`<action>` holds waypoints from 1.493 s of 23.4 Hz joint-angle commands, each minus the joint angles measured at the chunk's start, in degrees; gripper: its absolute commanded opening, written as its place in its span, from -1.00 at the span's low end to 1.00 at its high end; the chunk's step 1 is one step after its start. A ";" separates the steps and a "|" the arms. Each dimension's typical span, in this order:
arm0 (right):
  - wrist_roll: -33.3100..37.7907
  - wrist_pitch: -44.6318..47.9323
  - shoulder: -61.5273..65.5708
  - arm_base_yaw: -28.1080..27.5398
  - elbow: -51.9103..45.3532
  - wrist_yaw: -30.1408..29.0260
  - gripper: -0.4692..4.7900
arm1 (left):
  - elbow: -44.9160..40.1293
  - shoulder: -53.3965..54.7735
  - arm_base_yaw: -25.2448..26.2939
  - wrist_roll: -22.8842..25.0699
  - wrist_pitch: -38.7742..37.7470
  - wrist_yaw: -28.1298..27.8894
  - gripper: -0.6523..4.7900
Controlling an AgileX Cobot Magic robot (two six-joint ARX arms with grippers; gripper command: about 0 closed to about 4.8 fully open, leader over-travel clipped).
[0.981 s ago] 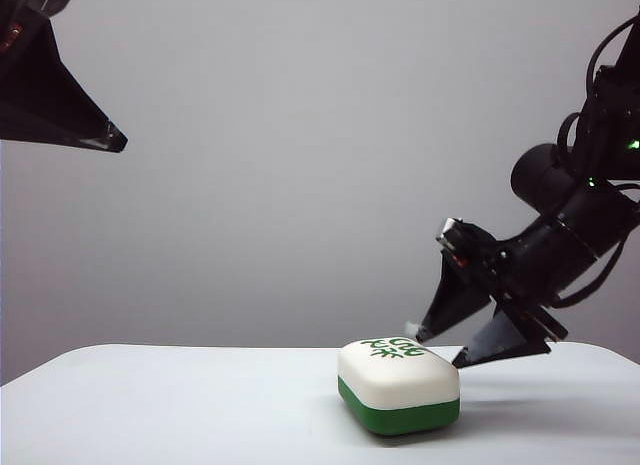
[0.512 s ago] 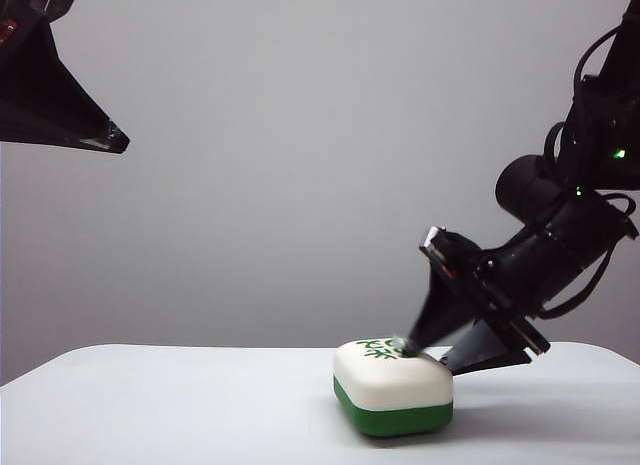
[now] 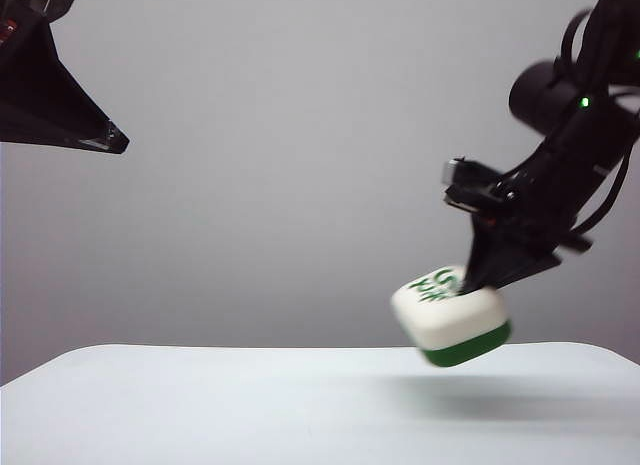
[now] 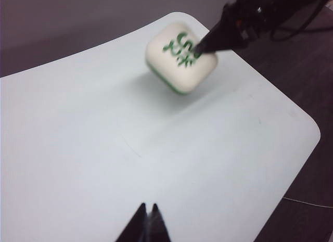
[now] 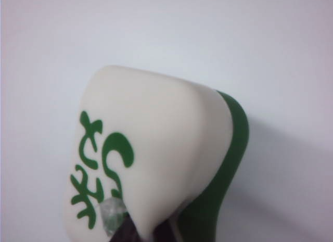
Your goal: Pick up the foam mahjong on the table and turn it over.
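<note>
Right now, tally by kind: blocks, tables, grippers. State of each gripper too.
foam mahjong: 1, off the table, tilted, white lettered face up
table: 1
grippers: 2 (right gripper shut on the foam mahjong above the table's right side; left gripper shut, holding nothing, raised at upper left of the exterior view)
Total: 4

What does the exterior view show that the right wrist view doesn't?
Only the exterior view shows the right gripper on its arm lifting the mahjong clear of the table, tilted, and the left gripper shut, up at the far left. Only the right wrist view shows the green characters close up, with a fingertip on the white face. Both show the block's white and green halves.
</note>
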 commanded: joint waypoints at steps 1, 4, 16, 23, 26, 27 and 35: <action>-3.43 -10.19 -1.11 0.22 2.62 17.35 -0.85 | 0.28 -0.07 -0.07 0.22 0.55 0.31 -0.78; -4.07 -15.69 -1.11 0.24 3.98 23.19 -0.85 | 0.28 -0.07 -0.07 0.22 0.57 0.31 -0.78; -3.76 -15.96 6.86 11.78 4.31 29.90 -0.84 | 0.28 -0.07 -0.07 -0.22 0.15 0.90 -0.78; -1.62 -11.08 7.02 20.02 8.50 19.04 -0.37 | 0.28 -0.07 -0.07 -0.22 -2.73 0.92 -0.78; -1.07 -11.67 6.95 20.26 11.87 19.04 -0.37 | 0.28 -0.07 -0.07 -0.24 -3.56 0.94 -0.78; -1.07 -12.63 6.88 20.24 12.79 19.04 -0.37 | 0.28 -0.07 -0.07 -0.22 -3.72 0.94 -0.78; -0.96 -22.23 -3.91 19.78 15.34 14.19 -0.84 | 0.44 -4.11 -0.07 2.32 -3.21 -11.47 -0.78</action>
